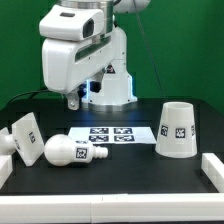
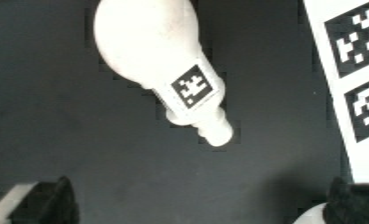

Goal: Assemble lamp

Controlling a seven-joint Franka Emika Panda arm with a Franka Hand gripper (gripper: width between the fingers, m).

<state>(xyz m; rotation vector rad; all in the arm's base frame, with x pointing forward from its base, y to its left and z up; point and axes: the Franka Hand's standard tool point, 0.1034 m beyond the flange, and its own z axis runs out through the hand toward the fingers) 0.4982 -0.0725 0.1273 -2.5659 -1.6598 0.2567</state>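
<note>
The white bulb (image 1: 70, 151) lies on its side on the black table, its tagged neck toward the marker board (image 1: 115, 134). The squarish base block (image 1: 25, 133) stands tilted just to the exterior view's left of the bulb. The tapered shade (image 1: 176, 130) stands wide end down at the exterior view's right. My gripper (image 1: 72, 100) hangs above the table, well clear of it. In the wrist view the bulb (image 2: 154, 50) and its neck tag (image 2: 195, 88) lie ahead of my gripper (image 2: 199, 205). Its fingertips (image 2: 48, 200) stand far apart with nothing between them.
The marker board shows along the edge of the wrist view (image 2: 353, 70). The white robot pedestal (image 1: 112, 82) stands behind the board. Low white rails (image 1: 212, 168) border the table at the front right and the left side (image 1: 5, 166).
</note>
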